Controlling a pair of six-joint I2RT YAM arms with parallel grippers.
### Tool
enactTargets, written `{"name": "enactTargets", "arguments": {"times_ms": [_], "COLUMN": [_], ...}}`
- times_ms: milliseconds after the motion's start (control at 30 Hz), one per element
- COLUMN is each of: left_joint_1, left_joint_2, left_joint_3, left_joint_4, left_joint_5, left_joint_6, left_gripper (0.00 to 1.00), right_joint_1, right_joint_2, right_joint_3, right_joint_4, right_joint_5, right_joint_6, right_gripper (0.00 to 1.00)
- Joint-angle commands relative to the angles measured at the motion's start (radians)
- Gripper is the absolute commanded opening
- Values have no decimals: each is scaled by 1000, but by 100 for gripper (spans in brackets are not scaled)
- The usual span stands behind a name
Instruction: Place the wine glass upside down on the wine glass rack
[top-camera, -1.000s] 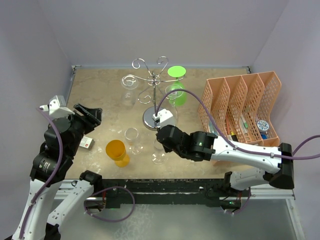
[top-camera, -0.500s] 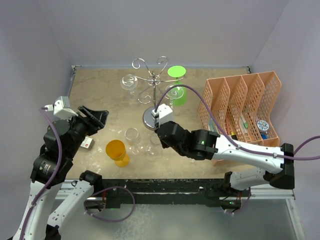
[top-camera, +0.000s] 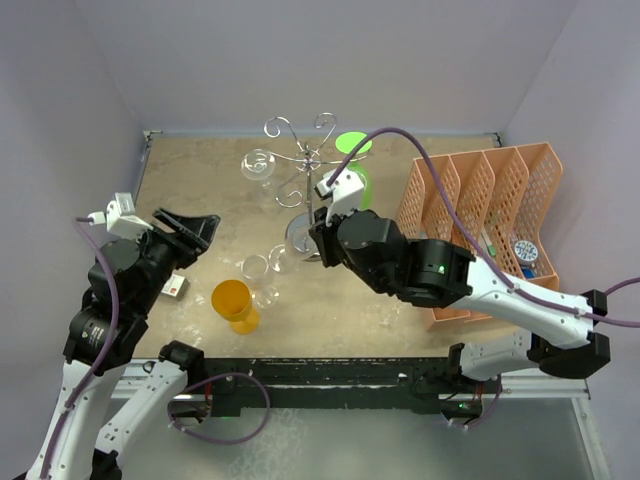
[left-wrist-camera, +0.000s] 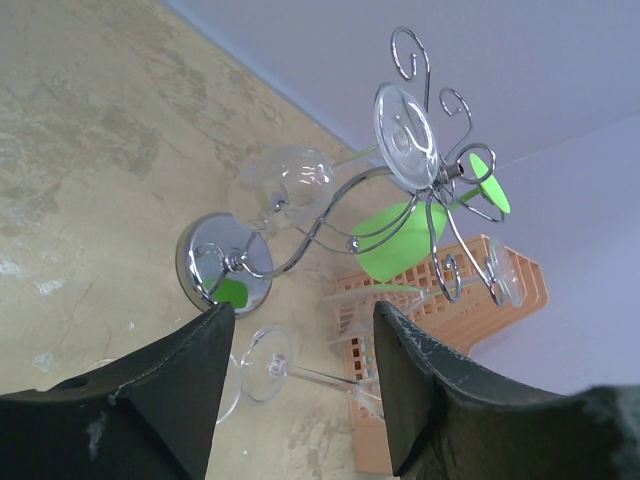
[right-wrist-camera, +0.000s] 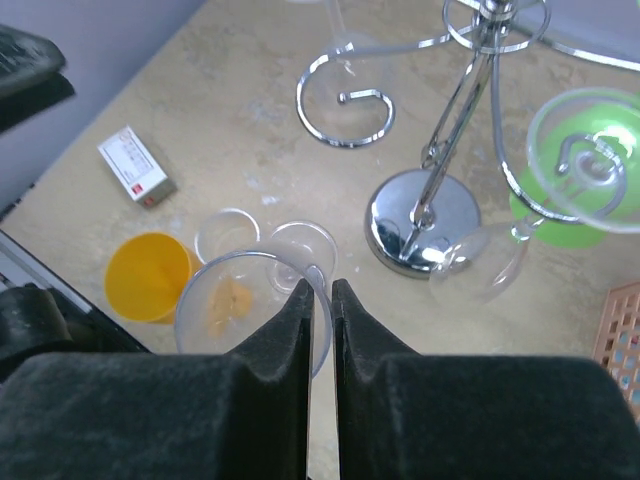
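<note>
The right claw (right-wrist-camera: 321, 300) is pressed together on the stem of the clear wine glass (right-wrist-camera: 250, 310) and holds it sideways above the counter (right-wrist-camera: 250, 100), near a yellow cup (right-wrist-camera: 148, 277). The left claw (left-wrist-camera: 300, 320) is about half open. Further back stands the wine glass rack (right-wrist-camera: 455, 110), apart from the held glass. A green glass (left-wrist-camera: 395, 250) hangs upside down on it.

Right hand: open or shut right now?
Shut on the wine glass: in the right wrist view the right hand shows only a thin slit between its fingers, the clear bowl at their tips.
</note>
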Motion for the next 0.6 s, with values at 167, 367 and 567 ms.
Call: {"name": "enactTargets", "arguments": {"times_ms": [167, 367, 567], "left_joint_1": [5, 6, 5], "left_joint_2": [20, 8, 5], "left_joint_3": [7, 5, 34], "left_joint_4": [65, 62, -57], "left_joint_5": [-69, -87, -248], "left_joint_6": [-54, -101, -123], "left_gripper": [55, 55, 60], "right_joint_1": [2, 2, 4], "right_joint_2": [-6, -25, -2], "right_joint_3": [141, 141, 199], "right_joint_4": [18, 86, 159], "right_joint_5": [29, 18, -42], "right_joint_6": [-53, -63, -109], "right_gripper": [12, 12, 15]}}
